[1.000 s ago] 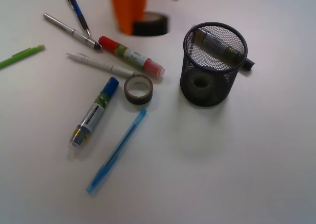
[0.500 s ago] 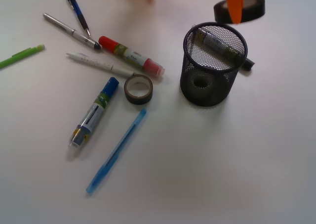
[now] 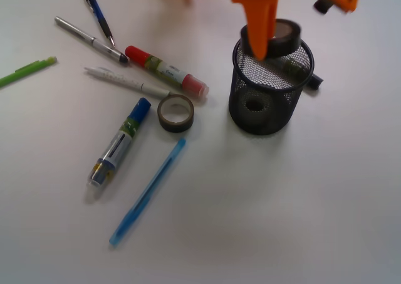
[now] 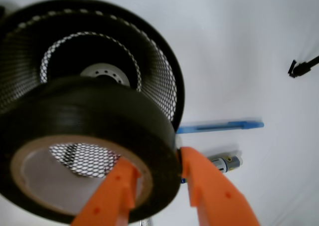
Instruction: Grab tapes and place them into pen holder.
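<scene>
My orange plastic gripper (image 4: pixel 157 183) pinches the wall of a wide black tape roll (image 4: pixel 94 131), one finger inside its tan core, one outside. The roll, smooth and glossy, hangs just above the open mouth of the black wire-mesh pen holder (image 3: pixel 241 111), a round cup with a solid rim. A smaller dark roll (image 3: pixel 175 112) lies on the plain white table (image 3: pixel 282 202) among scattered pens.

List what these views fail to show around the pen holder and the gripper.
- Front: gripper body cut off by the top edge.
- Front: black tape roll partly behind an orange finger.
- Front: marker beyond the pen holder mostly hidden by mesh.
- Wrist: the roll hides much of the holder's floor.
</scene>
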